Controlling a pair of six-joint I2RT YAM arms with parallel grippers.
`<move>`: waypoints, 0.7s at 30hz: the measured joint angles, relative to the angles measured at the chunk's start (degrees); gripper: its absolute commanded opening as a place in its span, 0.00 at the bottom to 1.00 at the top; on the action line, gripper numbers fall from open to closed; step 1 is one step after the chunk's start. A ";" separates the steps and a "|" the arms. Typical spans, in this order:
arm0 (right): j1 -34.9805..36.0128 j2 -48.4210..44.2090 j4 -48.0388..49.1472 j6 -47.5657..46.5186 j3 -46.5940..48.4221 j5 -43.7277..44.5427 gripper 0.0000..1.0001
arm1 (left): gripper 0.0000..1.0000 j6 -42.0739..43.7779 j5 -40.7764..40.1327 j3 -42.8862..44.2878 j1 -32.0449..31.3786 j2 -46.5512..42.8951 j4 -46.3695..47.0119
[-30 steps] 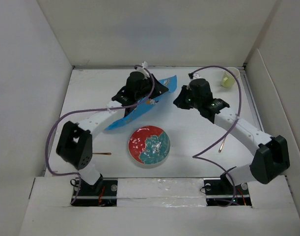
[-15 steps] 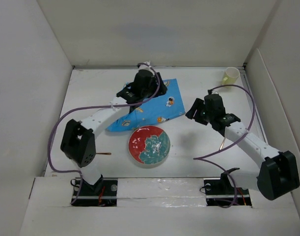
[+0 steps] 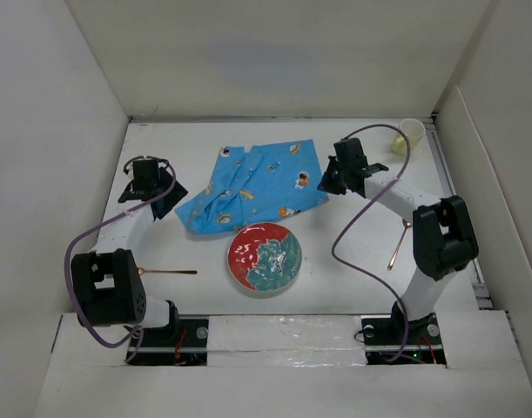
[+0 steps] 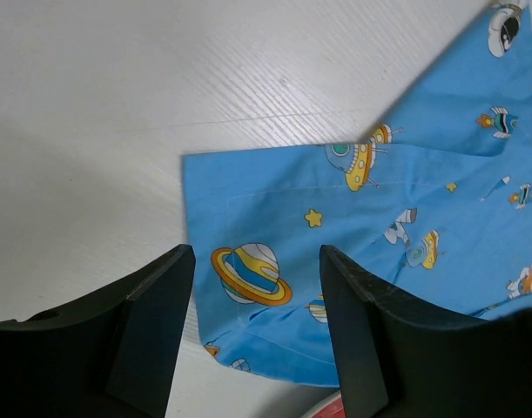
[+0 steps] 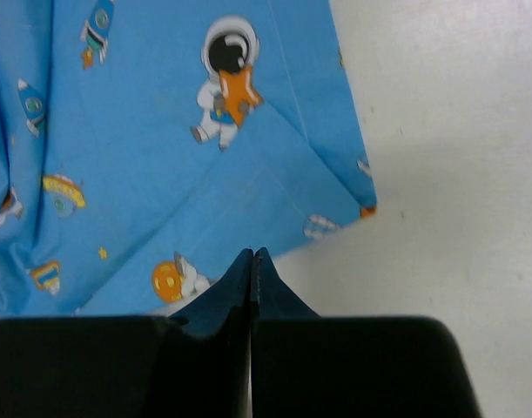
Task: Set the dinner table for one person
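The white counter (image 3: 205,139) fills the middle of the top view inside its low walls, and both hands hang close above it in its upper half. The left hand (image 3: 151,192) is near the left wall with bare counter under it. In the left wrist view its fingers (image 4: 152,305) are spread wide with nothing between them, and the left edge of the blue cartoon cloth (image 3: 252,185) lies in the gap beyond the tips. The right hand (image 3: 332,178) is right of centre, at the cloth's right edge. In the right wrist view its fingers (image 5: 252,279) are pressed together, their tips over the cloth's lower hem; whether any cloth is caught between them cannot be told.

The red-and-teal plate (image 3: 265,259) sits on the counter below the cloth, just beside its lower edge. A thin utensil (image 3: 165,272) lies on the counter at lower left, another (image 3: 398,246) at lower right, and a pale cup (image 3: 408,135) stands in the upper right corner.

A second ago the left hand was over the top of the cloth at the centre, and the cloth was bunched into a narrower wedge. Now the cloth lies wider and flatter, and the left hand has swung out to the left, off it. The right hand, then higher and already near the cloth's right edge, has come down. Plate, cup and utensils lie as before.
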 measured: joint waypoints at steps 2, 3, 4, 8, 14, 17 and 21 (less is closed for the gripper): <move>0.02 4.35 -0.33 -0.68 4.46 0.92 0.00 | 0.55 -0.26 -0.07 -0.17 1.66 0.02 -1.68; 0.02 6.45 -0.70 -1.07 6.45 1.22 0.12 | 0.54 -0.52 -0.17 -0.17 1.73 0.20 -2.16; 0.02 8.50 -1.49 -1.38 8.44 1.51 0.20 | 0.54 -0.74 -0.39 -0.17 1.68 0.44 -2.49; 0.02 15.69 -3.98 -2.49 14.88 1.88 0.45 | 0.54 -1.36 -1.16 -0.17 1.40 3.69 -3.58; 0.50 21.88 -8.04 -3.43 21.79 1.86 0.49 | 0.51 -2.56 -3.54 -0.17 1.33 7.78 -4.48; 1.33 23.50 -9.75 -3.98 24.94 2.43 0.49 | 0.51 -3.50 -6.21 -0.17 1.36 8.09 -4.96; 2.32 24.44 -11.06 -4.24 27.41 3.26 0.49 | 0.52 -4.39 -7.65 0.09 1.62 8.94 -4.85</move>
